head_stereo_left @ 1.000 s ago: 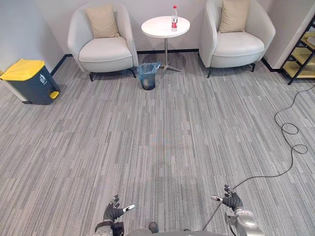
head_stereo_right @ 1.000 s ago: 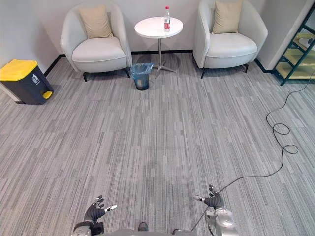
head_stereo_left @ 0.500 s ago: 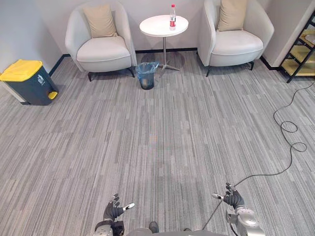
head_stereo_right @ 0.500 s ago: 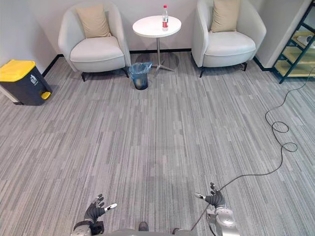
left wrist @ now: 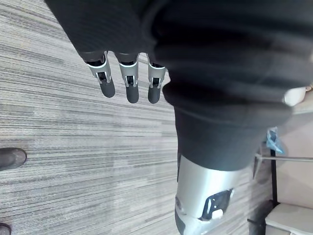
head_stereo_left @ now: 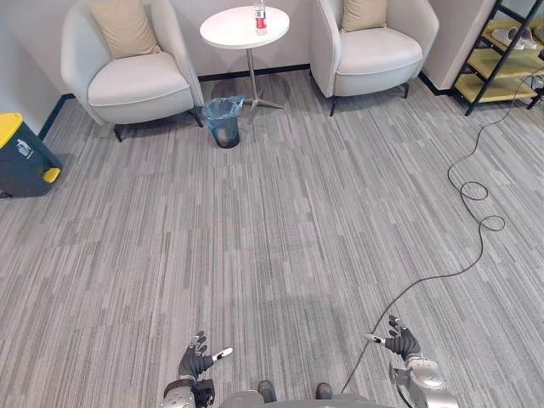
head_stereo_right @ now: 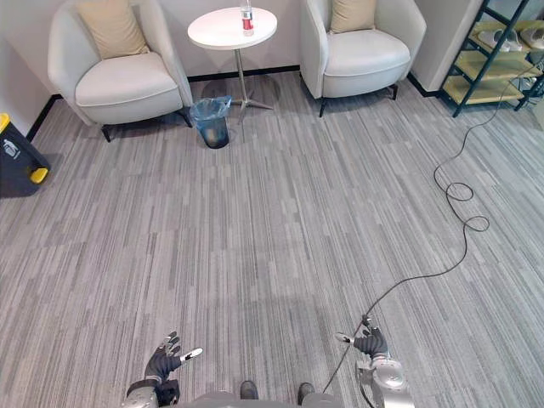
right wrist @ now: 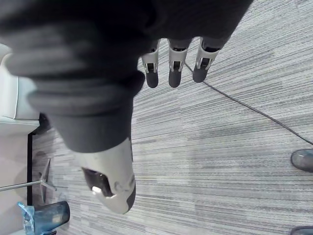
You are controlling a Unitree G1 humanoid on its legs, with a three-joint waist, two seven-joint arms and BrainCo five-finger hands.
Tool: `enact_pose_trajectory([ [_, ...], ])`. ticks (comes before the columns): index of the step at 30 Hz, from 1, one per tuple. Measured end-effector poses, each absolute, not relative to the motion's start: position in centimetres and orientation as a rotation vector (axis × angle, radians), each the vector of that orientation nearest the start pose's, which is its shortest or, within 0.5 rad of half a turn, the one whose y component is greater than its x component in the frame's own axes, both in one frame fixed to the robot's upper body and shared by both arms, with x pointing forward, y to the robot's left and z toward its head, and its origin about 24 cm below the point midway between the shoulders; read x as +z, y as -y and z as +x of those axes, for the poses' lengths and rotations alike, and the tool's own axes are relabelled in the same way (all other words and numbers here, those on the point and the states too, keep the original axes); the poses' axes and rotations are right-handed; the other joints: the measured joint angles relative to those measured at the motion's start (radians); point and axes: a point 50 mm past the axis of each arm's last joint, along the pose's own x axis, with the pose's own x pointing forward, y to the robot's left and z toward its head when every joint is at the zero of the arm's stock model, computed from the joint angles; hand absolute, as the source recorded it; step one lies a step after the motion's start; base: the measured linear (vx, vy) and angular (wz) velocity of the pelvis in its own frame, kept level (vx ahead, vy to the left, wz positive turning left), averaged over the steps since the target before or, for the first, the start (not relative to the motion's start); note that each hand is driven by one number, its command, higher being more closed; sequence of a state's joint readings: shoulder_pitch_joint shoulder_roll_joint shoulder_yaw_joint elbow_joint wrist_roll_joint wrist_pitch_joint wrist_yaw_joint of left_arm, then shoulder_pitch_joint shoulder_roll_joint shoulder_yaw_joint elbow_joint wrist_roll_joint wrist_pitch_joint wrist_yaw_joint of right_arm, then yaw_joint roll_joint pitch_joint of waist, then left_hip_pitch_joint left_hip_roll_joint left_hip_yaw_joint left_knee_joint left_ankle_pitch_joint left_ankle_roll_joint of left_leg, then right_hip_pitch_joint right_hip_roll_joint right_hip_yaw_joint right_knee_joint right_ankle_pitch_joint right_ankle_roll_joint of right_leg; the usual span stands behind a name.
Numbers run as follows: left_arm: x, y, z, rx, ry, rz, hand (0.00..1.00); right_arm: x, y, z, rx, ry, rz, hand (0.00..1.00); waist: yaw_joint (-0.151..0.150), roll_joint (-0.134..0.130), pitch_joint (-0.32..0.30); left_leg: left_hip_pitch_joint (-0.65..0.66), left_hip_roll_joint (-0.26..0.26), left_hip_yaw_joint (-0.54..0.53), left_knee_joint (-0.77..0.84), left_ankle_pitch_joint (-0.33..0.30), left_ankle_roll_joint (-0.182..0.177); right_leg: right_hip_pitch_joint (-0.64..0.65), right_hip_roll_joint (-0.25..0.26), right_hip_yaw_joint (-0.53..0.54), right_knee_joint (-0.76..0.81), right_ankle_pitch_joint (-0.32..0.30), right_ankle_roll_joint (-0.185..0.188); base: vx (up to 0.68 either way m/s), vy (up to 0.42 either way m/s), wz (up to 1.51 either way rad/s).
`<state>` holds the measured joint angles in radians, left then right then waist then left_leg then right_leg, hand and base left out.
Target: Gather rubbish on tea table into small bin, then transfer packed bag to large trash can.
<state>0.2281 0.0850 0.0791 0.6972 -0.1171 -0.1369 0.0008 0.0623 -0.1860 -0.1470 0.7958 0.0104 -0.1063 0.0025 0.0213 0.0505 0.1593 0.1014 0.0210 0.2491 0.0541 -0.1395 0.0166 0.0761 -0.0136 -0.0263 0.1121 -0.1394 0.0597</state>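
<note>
A round white tea table stands far ahead between two armchairs, with a red-labelled bottle upright on it. Beside its foot sits the small bin, lined with a blue bag. The large dark trash can with a yellow lid is at the far left edge. My left hand and right hand hang low over the carpet near me, far from the table. Both are open and hold nothing, their fingers straight in the wrist views.
A white armchair with a beige cushion stands left of the table and another right of it. A dark shelf rack lines the far right. Grey striped carpet stretches from me to the table.
The whole picture has shifted left and up, so the camera has moved and the trash can now sits at the edge. Both hands keep the same open pose.
</note>
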Motion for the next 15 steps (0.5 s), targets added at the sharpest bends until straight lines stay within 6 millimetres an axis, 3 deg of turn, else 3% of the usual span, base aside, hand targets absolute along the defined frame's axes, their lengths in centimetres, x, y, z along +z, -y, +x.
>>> enact_pose_trajectory([
  [1,-12.6,-20.2,11.9,0.212,-0.761,-0.051,0.00,-11.3,24.3,15.8,-0.221,-0.731,-0.120,0.00,-0.001,0.003,0.001,0.002,-0.003,-0.001,0.030,-0.026,0.006,-0.041,-0.011,-0.001,0.115,-0.049,0.025,0.12,0.059,0.01],
  [3,-12.6,-19.9,12.2,0.196,-0.755,-0.051,0.00,-11.3,24.2,15.7,-0.220,-0.734,-0.118,0.00,-0.002,0.003,0.002,0.021,-0.013,-0.002,0.049,-0.045,0.019,-0.119,-0.035,-0.006,0.334,-0.089,0.068,0.09,0.085,0.16],
  [5,-12.4,-19.8,12.4,0.182,-0.749,-0.043,0.00,-11.3,23.9,15.7,-0.209,-0.730,-0.117,0.00,-0.004,-0.010,0.011,0.052,-0.031,-0.010,0.053,-0.075,0.034,-0.210,-0.074,-0.035,0.568,-0.086,0.065,0.10,0.078,0.19],
  [7,-12.5,-19.8,12.1,0.179,-0.757,-0.040,0.00,-11.3,23.7,15.5,-0.208,-0.730,-0.114,0.00,-0.006,-0.019,0.016,0.094,-0.048,-0.035,0.064,-0.114,0.043,-0.287,-0.136,-0.090,0.770,-0.094,0.030,0.14,0.040,0.26],
  [9,-12.5,-19.9,12.2,0.178,-0.758,-0.038,0.00,-11.3,23.8,15.4,-0.208,-0.731,-0.117,0.00,-0.009,-0.013,0.020,0.118,-0.044,-0.054,0.062,-0.123,0.048,-0.330,-0.151,-0.129,0.786,-0.142,0.033,0.21,0.003,0.32],
  [12,-11.9,-19.9,13.8,0.169,-0.715,-0.031,0.00,-10.9,24.0,16.2,-0.180,-0.714,-0.151,0.00,-0.019,-0.007,0.038,0.145,0.005,-0.086,0.049,-0.127,0.039,-0.420,-0.132,-0.195,0.626,-0.149,0.005,0.35,-0.103,0.45],
  [13,-11.7,-20.1,14.1,0.170,-0.704,-0.025,0.00,-10.8,24.0,16.5,-0.179,-0.706,-0.154,0.00,-0.021,0.006,0.047,0.148,0.017,-0.100,0.047,-0.124,0.018,-0.442,-0.108,-0.202,0.490,-0.104,0.000,0.37,-0.159,0.43],
  [14,-11.6,-20.4,14.2,0.173,-0.696,-0.013,0.00,-10.7,24.0,16.6,-0.176,-0.702,-0.155,0.00,-0.025,-0.026,0.037,0.160,0.012,-0.112,0.037,-0.132,-0.014,-0.443,-0.103,-0.189,0.360,0.006,-0.033,0.39,-0.180,0.41],
  [15,-11.5,-20.7,14.2,0.175,-0.691,-0.005,0.00,-10.7,23.9,16.6,-0.176,-0.703,-0.153,0.00,-0.029,-0.033,0.032,0.174,0.007,-0.118,0.032,-0.147,-0.038,-0.448,-0.103,-0.189,0.330,0.069,-0.067,0.45,-0.228,0.33],
])
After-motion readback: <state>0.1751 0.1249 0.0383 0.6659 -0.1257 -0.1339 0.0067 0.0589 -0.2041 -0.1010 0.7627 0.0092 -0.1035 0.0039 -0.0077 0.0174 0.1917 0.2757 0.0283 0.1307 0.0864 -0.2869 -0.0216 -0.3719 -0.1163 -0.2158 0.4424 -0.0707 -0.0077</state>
